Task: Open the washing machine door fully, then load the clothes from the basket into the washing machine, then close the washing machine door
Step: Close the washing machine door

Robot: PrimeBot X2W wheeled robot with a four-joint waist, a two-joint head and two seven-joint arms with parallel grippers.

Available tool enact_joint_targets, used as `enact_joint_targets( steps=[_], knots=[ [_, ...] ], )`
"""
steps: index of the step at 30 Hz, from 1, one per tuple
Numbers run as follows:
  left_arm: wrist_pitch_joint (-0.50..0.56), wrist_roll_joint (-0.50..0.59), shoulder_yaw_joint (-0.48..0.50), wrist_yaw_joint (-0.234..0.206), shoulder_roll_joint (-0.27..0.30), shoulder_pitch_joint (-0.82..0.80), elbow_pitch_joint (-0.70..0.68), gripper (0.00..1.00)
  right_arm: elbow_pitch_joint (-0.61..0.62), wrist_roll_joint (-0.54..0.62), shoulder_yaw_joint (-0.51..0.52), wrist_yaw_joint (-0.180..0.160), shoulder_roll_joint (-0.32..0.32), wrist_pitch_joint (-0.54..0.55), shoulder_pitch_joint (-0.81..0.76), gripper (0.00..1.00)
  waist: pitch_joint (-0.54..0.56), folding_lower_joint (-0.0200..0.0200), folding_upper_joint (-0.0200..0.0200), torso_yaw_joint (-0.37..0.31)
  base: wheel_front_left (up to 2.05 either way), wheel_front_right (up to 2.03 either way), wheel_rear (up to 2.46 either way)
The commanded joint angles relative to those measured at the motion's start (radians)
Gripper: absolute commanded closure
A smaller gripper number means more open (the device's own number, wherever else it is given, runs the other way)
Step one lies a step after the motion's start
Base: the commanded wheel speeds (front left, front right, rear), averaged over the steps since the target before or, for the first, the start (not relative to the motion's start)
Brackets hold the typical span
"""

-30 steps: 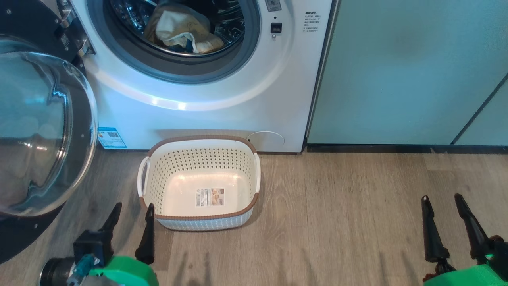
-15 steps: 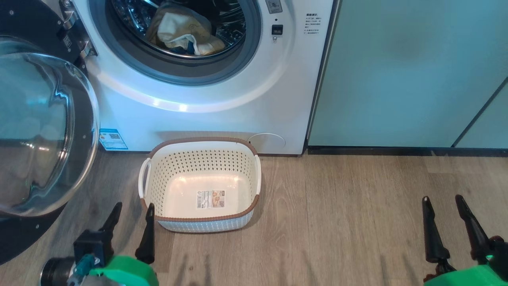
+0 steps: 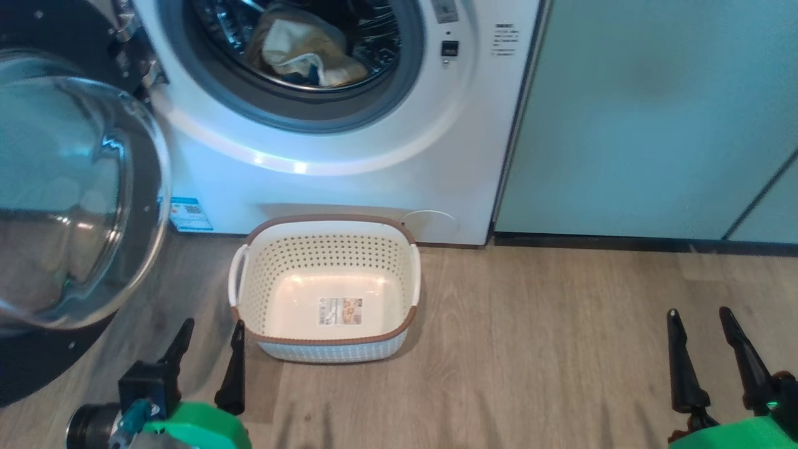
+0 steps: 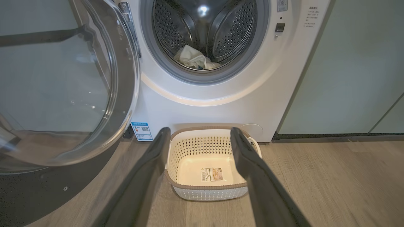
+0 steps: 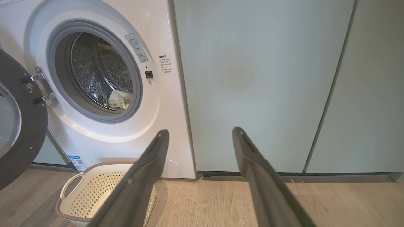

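The small rectangular cream plastic basket (image 3: 330,252) with perforated sides sat on the pale wood floor (image 3: 530,349), its labelled bottom bare, just right of our left gripper (image 3: 212,324). That gripper and our right gripper (image 3: 698,312), well to the right, gaped with nothing held. On the left, the large round glossy black washing machine door (image 3: 75,199) stood wide open. Farther back, in the big white washing machine (image 3: 349,187), we saw the pale yellow-cream clothes (image 3: 299,53) lying in the drum.

Left pincer (image 3: 212,322), right pincer (image 3: 698,311), both agape.

Light wood-plank floor (image 3: 530,349), kinda grey-brown. Pale green cabinets (image 3: 654,112) at the back, flat doors with a dark seam between them, black kickboard (image 3: 623,242) underneath. Soft light.
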State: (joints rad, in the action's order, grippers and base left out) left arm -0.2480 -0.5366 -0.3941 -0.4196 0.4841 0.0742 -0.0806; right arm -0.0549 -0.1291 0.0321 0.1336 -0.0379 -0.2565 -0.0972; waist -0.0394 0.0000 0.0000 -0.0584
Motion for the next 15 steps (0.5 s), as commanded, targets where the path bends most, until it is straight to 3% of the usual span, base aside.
enact_joint_targets(
  steps=[1, 15],
  knots=[
    [-0.009, 0.012, 0.038, -0.014, 0.019, -0.067, -0.023, 0.00, 0.033, 0.006, -0.017, -0.003, -0.012, -0.005, 0.021, 0.00, -0.002, 0.0000, 0.0000, 0.020, 0.00, 0.00, 0.00],
    [-0.012, 0.031, 0.037, -0.012, -0.012, -0.078, -0.013, 0.00, 0.049, 0.026, 0.007, -0.003, -0.012, 0.007, 0.007, 0.00, -0.001, 0.0000, 0.0000, 0.306, 0.00, 0.00, 0.00]
  ],
)
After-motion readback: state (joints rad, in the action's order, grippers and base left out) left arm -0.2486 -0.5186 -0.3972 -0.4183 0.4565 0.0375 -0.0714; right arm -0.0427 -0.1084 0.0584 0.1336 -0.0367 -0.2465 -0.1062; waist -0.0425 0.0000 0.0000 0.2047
